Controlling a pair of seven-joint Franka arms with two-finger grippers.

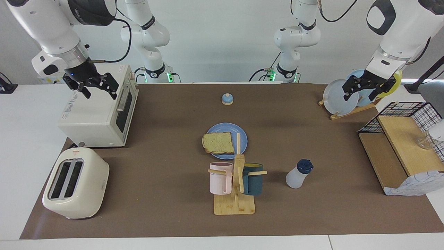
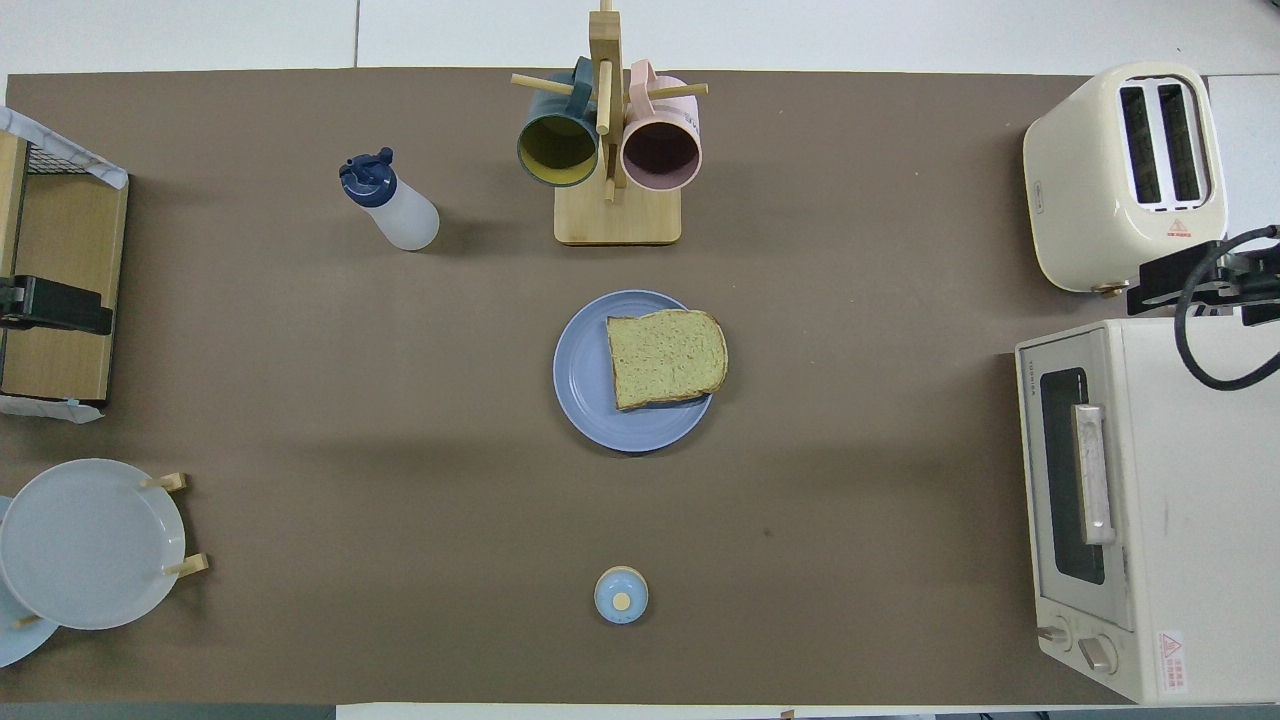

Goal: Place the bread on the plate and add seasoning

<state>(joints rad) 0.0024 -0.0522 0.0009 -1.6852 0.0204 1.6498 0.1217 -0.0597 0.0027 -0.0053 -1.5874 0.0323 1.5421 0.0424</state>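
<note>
blue plate (image 1: pixel 239 133) mid-table already carries the bread (image 1: pixel 218 143), its crust overhanging the rim, so we judge the first half done. our seasoning (image 1: pixel 299 173) stands untouched beside the mug rack (image 1: pixel 236 180), farther from us. left gripper (image 1: pixel 368 86) over the plate rack (image 1: pixel 347 100) and right gripper (image 1: pixel 93 85) over the oven (image 1: pixel 100 111) both hang with fingers apart, empty.

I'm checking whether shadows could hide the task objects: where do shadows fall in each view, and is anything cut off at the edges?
Facing view: soft shadows spread on the mat beside the seasoning bottle; bread and plate evenly lit, a mug rack post crossing the plate. Overhead view: faint broad shadow bands across the mat; left gripper cut off at the edge.
</note>
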